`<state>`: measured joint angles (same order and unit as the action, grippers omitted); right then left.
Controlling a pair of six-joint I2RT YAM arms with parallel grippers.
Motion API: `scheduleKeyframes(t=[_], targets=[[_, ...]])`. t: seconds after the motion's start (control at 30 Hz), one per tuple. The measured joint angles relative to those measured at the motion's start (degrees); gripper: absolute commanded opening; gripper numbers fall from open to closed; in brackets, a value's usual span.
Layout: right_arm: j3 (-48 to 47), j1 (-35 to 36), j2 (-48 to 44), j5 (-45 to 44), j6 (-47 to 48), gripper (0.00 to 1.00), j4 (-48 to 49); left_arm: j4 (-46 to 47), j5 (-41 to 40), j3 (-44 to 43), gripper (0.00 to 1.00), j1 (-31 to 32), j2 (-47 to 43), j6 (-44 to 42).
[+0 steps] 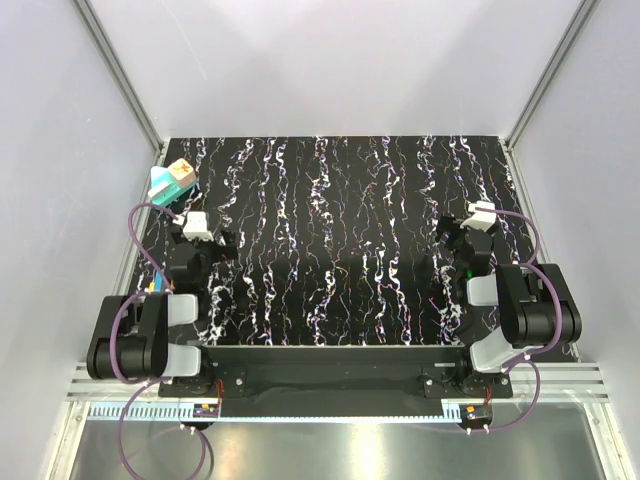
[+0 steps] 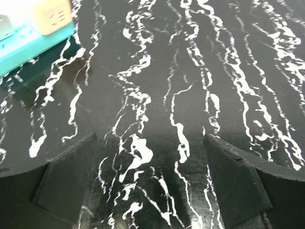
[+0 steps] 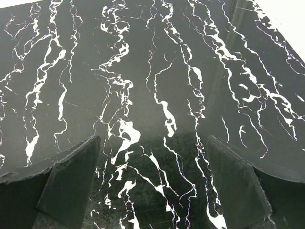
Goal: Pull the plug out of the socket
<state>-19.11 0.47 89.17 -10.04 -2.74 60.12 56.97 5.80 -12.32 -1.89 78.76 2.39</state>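
Plug (image 1: 181, 174) sits on top of the socket (image 1: 160, 188), way back in the far left corner of the table (image 1: 350, 200). They are touching, with the plug on the end of the socket that is farther from me.

My left gripper (image 2: 150, 138) is near them but not touching. In my left wrist view the plug (image 2: 53, 16) and socket (image 2: 33, 45) are up in the top left corner, ahead of me and off to the left. They are not between my fingers (image 2: 66, 181). My left fingers are spread wide apart with only bare table between them, so this gripper holds nothing.

My right gripper (image 3: 153, 138) is on the other side of the table, well apart from the plug. Its fingers (image 3: 71, 181) are spread wide too and hold nothing. That view shows only the black table with white streaks.

Some parts are hard to see. In my left wrist view the top of the plug is cut off by the edge, and the socket runs out of the left side. I can see small red marks on the plug there. A white bit (image 2: 4, 26) sits on the socket at the very edge, and I cannot tell what it is. From above, the plug is tiny, and I cannot tell how it joins the socket
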Motion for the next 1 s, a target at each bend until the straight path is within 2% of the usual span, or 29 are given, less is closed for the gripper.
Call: scheduleKeyframes(t=[0.2,0.37,0.47,0.53,0.6,0.73,0.83,0.9,1.0], targets=[[0.0,0.0,0.0,0.0,0.2,1.0,0.0,-13.0,-5.9,-3.8,0.99,0.2,-11.2,1.2],[0.3,0.2,-2.0,-0.5,0.3,1.0,-1.2,-30.6,-18.4,-13.3,0.99,0.5,-21.7,10.9],[-2.0,1.3,-8.1,-1.7,-0.6,1.0,-12.0,-43.4,-24.1,-20.8,0.99,0.5,-24.5,17.4],[-6.4,2.9,-13.8,-2.3,-2.6,1.0,-22.0,-50.7,-25.8,-23.8,0.99,0.4,-26.2,21.3],[-10.3,4.0,-18.7,-1.6,-5.1,0.99,-28.1,-57.3,-26.5,-25.3,0.99,0.2,-28.5,25.1],[-13.2,4.7,-27.8,9.0,-13.5,1.0,-33.9,-70.8,-27.3,-26.5,0.99,-0.2,-35.7,30.7],[-10.6,4.9,-30.6,19.8,-24.1,1.0,-31.2,-78.6,-27.5,-27.8,0.99,-0.4,-41.7,31.5],[-9.4,5.9,-27.2,26.7,-30.7,1.0,-27.7,-82.4,-27.0,-29.0,0.99,-0.5,-45.3,31.1],[-11.7,10.9,-17.1,34.0,-37.8,1.0,-25.1,-87.3,-26.6,-32.3,0.99,-0.5,-48.2,30.6]])
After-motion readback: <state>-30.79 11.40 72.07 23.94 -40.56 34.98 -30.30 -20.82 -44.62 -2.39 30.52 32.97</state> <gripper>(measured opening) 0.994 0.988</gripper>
